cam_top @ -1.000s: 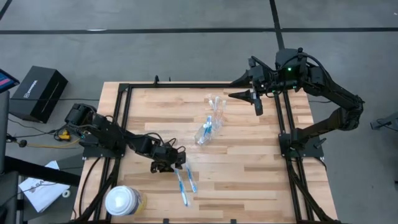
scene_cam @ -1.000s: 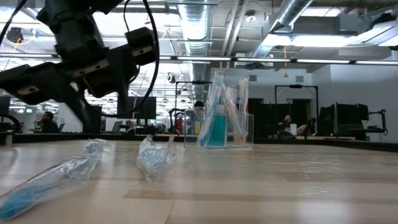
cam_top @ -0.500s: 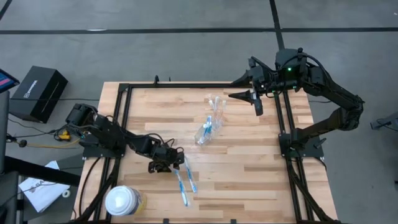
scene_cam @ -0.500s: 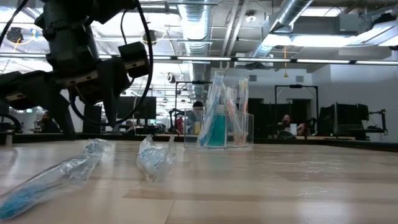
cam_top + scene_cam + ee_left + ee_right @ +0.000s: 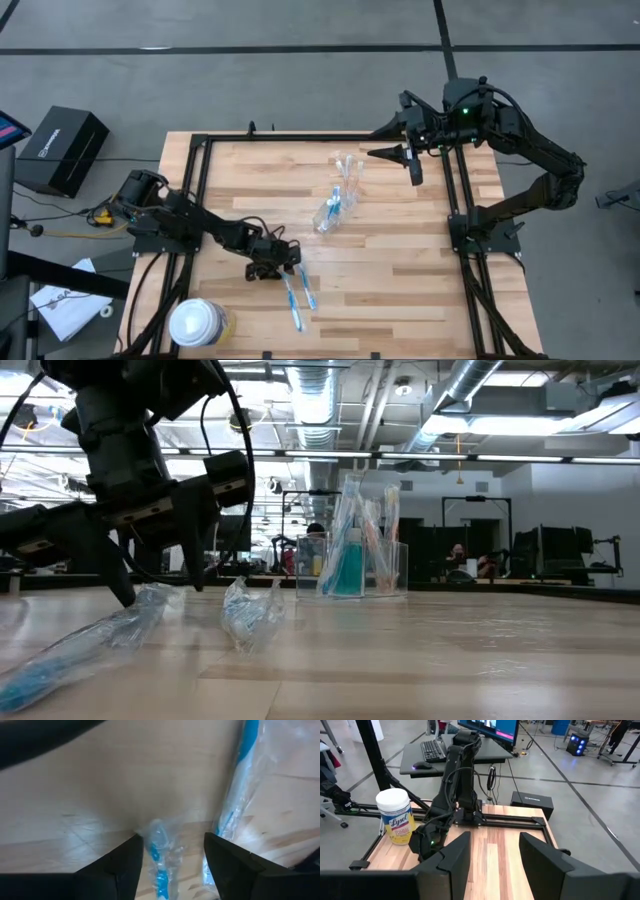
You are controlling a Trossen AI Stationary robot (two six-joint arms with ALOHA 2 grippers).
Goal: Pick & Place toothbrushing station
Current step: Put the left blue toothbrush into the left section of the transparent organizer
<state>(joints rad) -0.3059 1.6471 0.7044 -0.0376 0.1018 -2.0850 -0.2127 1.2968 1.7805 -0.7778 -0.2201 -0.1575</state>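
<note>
You are hovering the left gripper (image 5: 282, 268) low over the table (image 5: 400, 280), in the lower middle of the overhead frame, fingers (image 5: 117, 867) spread wide so they straddle the top end of a wrapped toothbrush (image 5: 157, 857). A second wrapped toothbrush (image 5: 306, 287) is lying just beside it. The clear cup (image 5: 346, 183), already holding brushes and a blue tube, is standing near the upper middle, well apart. The right gripper (image 5: 413, 160) is waiting in the upper right, fingers parted and holding nothing. The wipes container (image 5: 196, 322) is sitting at the lower left corner.
</note>
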